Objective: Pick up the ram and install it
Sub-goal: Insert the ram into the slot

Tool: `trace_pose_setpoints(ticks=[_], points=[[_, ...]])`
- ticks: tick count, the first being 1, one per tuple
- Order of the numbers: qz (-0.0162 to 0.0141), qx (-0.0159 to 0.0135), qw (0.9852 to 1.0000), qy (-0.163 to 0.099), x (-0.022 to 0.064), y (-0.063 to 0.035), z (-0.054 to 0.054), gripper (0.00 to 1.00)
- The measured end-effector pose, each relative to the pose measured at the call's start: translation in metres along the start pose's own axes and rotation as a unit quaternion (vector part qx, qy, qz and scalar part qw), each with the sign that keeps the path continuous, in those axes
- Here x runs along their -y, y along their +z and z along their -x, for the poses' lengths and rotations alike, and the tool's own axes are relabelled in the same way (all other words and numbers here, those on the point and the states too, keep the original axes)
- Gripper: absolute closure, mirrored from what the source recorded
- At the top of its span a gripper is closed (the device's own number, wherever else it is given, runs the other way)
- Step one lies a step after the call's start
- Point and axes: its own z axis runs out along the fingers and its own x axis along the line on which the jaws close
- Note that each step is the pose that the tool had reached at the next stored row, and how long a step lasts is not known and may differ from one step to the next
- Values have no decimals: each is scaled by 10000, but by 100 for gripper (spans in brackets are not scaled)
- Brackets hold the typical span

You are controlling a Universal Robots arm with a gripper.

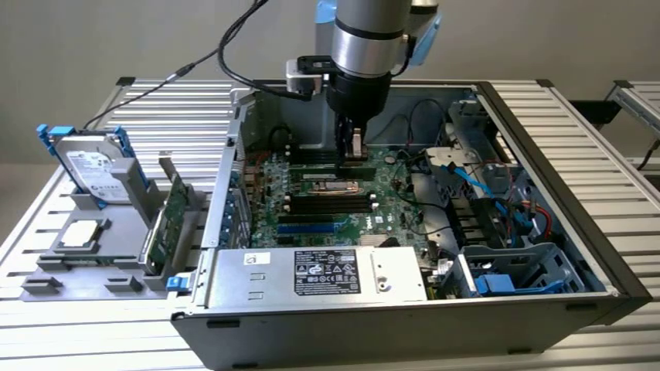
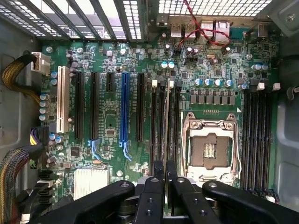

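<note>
While the claw (image 2: 165, 179) stands low over the motherboard (image 2: 112, 126) inside the open computer case (image 1: 608, 270), its 2 fingers are drawn almost together on the ram (image 2: 165, 121) — seen edge-on, running along the black memory slots (image 2: 153, 126) just beside the CPU socket (image 2: 209, 149). Whether the stick is seated I cannot tell. The risk, as I judge it: if the ram is tilted or off its slot, pressing could jam it against the white latches (image 2: 154, 84) — or strain the board.
</note>
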Motion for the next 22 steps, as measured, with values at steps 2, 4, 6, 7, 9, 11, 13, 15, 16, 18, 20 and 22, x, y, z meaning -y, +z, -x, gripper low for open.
trace_pose_setpoints(ticks=[2, 4, 6, 7, 9, 11, 13, 15, 16, 18, 20, 22], points=[[1, 0, 10000, 0, 2, 36, -3, 87], [1, 0, 10000, 0, 4, 72, -6, 87], [3, 0, 10000, 0, 7, 109, -9, 87], [5, 0, 10000, 0, 8, 127, -11, 87], [12, 1, 10000, 0, 10, 164, -16, 87], [16, 1, 10000, 0, 12, 200, -22, 87], [23, 0, 10000, 0, 15, 235, -28, 87], [30, 1, 10000, 0, 17, 272, -35, 87], [33, 1, 10000, 0, 18, 290, -38, 87], [44, 1, 10000, 0, 20, 324, -46, 87], [60, 1, 10000, 0, 23, 349, -50, 87], [70, -6, 10000, 1, 32, 362, -51, 87]])
